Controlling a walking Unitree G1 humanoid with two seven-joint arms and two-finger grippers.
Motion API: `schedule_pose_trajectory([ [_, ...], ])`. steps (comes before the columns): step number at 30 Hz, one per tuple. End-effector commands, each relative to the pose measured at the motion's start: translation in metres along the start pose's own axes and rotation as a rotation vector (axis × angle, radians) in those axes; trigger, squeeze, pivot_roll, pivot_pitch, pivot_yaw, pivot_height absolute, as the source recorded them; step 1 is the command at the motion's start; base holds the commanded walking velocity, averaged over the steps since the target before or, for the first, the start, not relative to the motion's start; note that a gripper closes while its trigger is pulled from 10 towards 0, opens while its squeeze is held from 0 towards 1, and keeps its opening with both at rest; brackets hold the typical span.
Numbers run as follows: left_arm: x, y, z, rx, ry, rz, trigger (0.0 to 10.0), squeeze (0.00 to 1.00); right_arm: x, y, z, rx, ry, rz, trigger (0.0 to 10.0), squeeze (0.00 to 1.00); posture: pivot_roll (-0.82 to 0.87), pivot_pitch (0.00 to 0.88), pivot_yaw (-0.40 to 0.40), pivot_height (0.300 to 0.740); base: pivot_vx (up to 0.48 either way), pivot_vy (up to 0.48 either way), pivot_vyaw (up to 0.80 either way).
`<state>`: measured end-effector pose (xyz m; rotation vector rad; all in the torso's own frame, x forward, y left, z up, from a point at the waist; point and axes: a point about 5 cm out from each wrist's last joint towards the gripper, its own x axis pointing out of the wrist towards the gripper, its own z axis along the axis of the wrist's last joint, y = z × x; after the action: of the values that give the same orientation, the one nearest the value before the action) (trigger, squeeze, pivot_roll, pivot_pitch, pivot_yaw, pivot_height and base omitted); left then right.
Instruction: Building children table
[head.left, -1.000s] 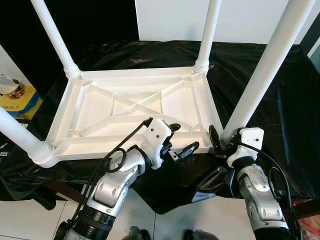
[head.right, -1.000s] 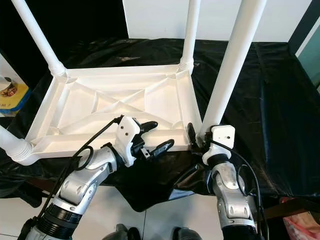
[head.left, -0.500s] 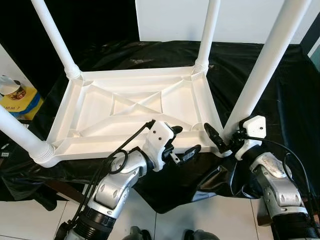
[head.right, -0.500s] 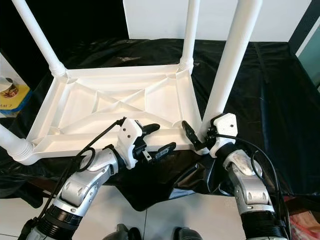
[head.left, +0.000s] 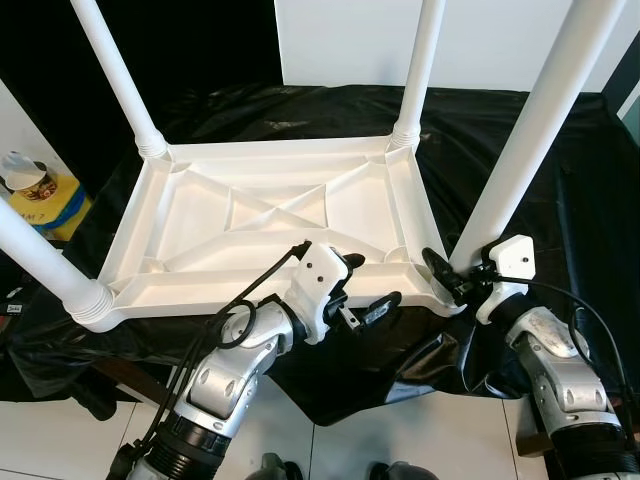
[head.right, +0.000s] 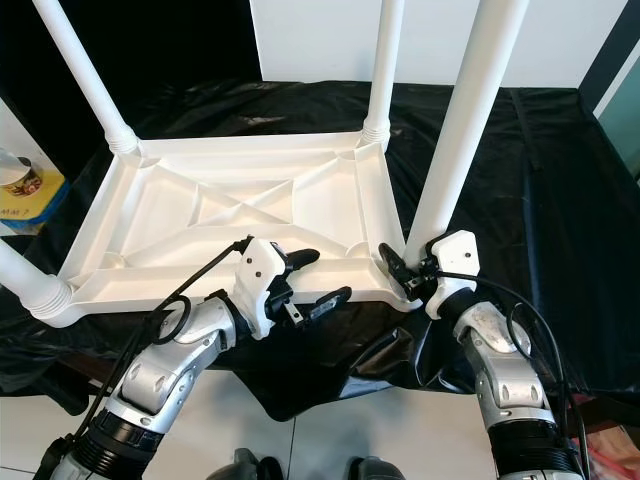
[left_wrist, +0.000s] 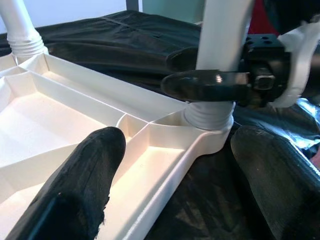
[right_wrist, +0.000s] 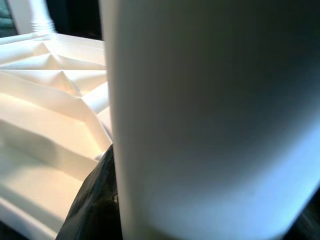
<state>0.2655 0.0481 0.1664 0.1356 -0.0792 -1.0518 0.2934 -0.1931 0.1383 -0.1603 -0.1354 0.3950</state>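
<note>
Left eye view: upturned children's table (head.left: 270, 210) on black-draped bench (head.left: 560, 150), right gripper (head.left: 447, 283) fingers around near-right leg (head.left: 530, 130), left gripper (head.left: 365, 285) fingers wide astride near rim; careless twisting risks cross-threading.

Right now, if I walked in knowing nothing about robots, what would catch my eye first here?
A white plastic children's table lies upside down on a black sheet, its four legs pointing up. At the near right corner, the right tool is closed around the base of the near right leg. The left tool, open, straddles the table's near rim beside it.
</note>
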Motion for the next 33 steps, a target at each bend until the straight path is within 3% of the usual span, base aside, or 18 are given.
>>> schedule_pose_trajectory([
  [1, 0.001, -0.004, -0.002, 0.001, 0.006, -0.050, 10.0, 0.00, -0.011, -0.001, -0.031, -0.008, 0.166, -0.076, 10.0, 0.00, -0.10, 0.089, 0.028, 0.740, 0.000, 0.000, 0.00],
  [6, 0.002, -0.005, -0.003, 0.002, 0.007, -0.058, 10.0, 0.00, -0.007, 0.017, -0.039, 0.111, 0.193, -0.258, 10.0, 0.00, -0.11, 0.088, 0.033, 0.740, 0.000, 0.000, 0.00],
  [8, 0.002, -0.005, -0.003, 0.002, 0.007, -0.058, 10.0, 0.00, -0.007, 0.017, -0.039, 0.111, 0.193, -0.258, 10.0, 0.00, -0.11, 0.088, 0.033, 0.740, 0.000, 0.000, 0.00],
  [10, 0.003, -0.005, -0.003, 0.005, 0.008, -0.057, 10.0, 0.00, -0.002, 0.032, -0.042, 0.167, 0.204, -0.382, 10.0, 0.00, -0.10, 0.090, 0.028, 0.740, 0.000, 0.000, 0.00],
  [16, 0.003, -0.005, -0.003, 0.003, 0.007, -0.050, 10.0, 0.00, 0.005, 0.051, -0.046, 0.235, 0.235, -0.522, 10.0, 0.00, -0.10, 0.092, 0.024, 0.740, 0.000, 0.000, 0.00],
  [27, 0.004, -0.006, -0.003, 0.004, 0.006, -0.045, 10.0, 0.00, 0.011, 0.059, -0.042, 0.247, 0.218, -0.519, 10.0, 0.00, -0.10, 0.097, 0.024, 0.740, 0.000, 0.000, 0.00],
  [33, 0.001, -0.002, -0.005, 0.009, 0.015, -0.026, 10.0, 0.00, 0.015, 0.065, -0.028, 0.249, 0.123, -0.472, 10.0, 0.00, -0.10, 0.104, 0.026, 0.740, 0.000, 0.000, 0.00],
])
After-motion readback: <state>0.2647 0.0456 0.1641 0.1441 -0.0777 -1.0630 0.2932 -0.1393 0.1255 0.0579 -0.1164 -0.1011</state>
